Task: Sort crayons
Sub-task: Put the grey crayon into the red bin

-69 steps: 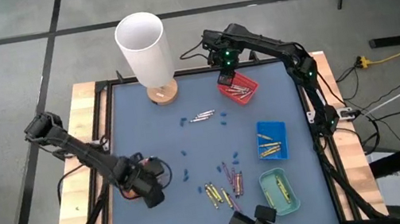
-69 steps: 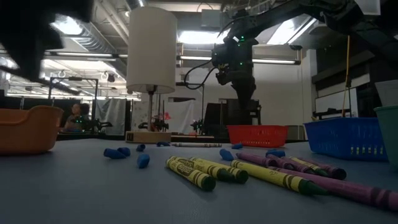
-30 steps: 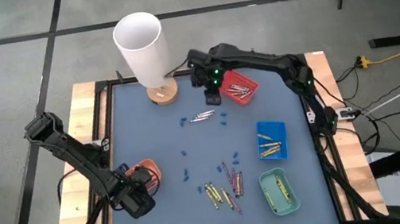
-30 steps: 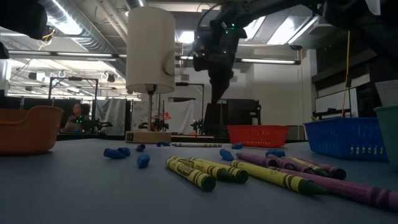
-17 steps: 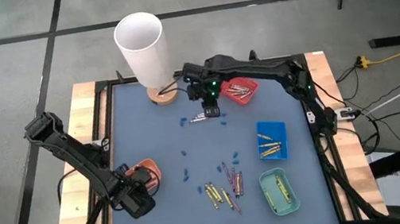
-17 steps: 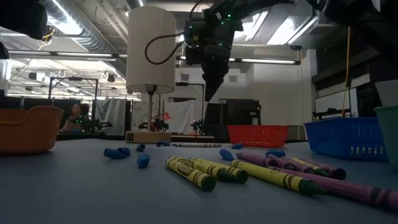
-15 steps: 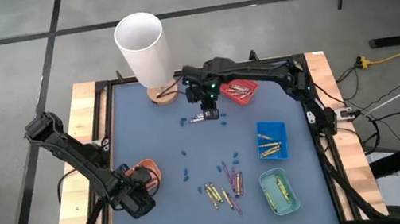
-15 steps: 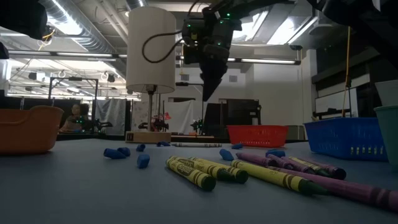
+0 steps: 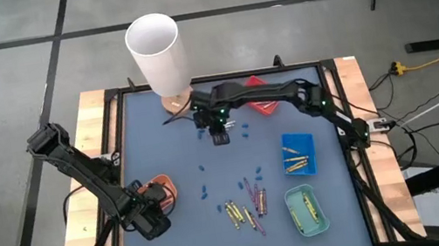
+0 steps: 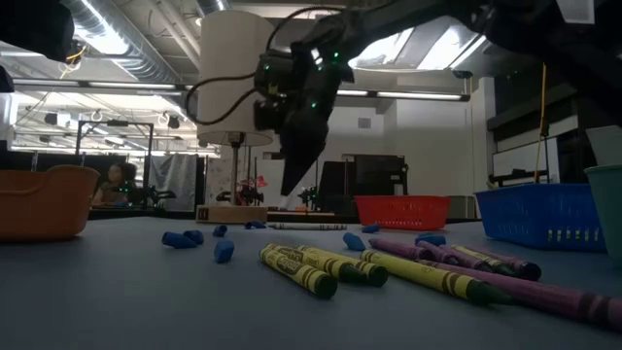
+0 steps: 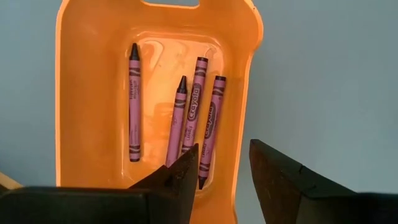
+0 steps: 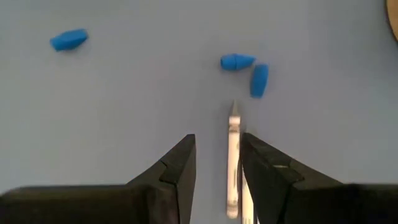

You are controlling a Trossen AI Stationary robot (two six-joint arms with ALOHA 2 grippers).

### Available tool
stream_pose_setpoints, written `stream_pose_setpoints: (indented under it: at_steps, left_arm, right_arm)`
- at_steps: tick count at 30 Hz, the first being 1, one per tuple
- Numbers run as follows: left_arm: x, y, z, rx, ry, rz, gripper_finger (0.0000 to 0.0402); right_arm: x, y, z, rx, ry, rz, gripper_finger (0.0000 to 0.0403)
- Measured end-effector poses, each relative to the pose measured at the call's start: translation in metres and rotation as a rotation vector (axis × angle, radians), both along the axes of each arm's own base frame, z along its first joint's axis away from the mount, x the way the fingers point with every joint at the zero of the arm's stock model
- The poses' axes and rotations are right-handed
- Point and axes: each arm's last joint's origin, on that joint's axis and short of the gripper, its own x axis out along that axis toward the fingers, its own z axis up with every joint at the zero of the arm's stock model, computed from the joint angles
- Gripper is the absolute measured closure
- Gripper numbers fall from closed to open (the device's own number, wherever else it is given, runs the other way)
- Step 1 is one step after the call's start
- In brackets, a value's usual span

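Progress looks partial: four purple crayons [image 11: 186,115] sit in the orange tray [image 11: 245,81], more crayons lie in the blue tray [image 9: 299,154], green tray [image 9: 306,210] and red tray [image 9: 263,107]. Left for you: a mixed pile [image 9: 246,205] loose on the desk [image 9: 153,151] near the green tray, plus silver-grey crayons [image 12: 232,168] mid-desk.

Right end effector [image 12: 214,171] is above the desk, fingers apart, empty, with one silver-grey crayon lying between them. Left end effector [image 11: 221,174] hovers over the orange tray, open, holding nothing.

Clutter: small blue bits [image 12: 244,65] sit just beside the crayon tip, more scattered across the desk; likely to get nudged. White cylinder [image 9: 157,53] on its wooden base stands nearby, clear of the grasp.
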Motion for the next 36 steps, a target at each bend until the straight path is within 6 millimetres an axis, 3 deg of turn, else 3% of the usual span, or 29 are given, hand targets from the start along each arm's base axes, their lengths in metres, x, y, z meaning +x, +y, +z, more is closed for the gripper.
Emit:
stream_pose_setpoints:
  at_steps: [14, 36]
  left_arm:
    - [0.000, 0.000, 0.000, -0.001, -0.005, 0.000, 0.0274]
    - [0.001, -0.001, 0.000, -0.009, -0.016, 0.001, 0.0274]
  right_arm:
    - [0.011, 0.000, -0.035, -0.040, 0.009, 0.105, 0.0276]
    - [0.014, -0.003, -0.041, -0.137, 0.016, 0.098, 0.0276]
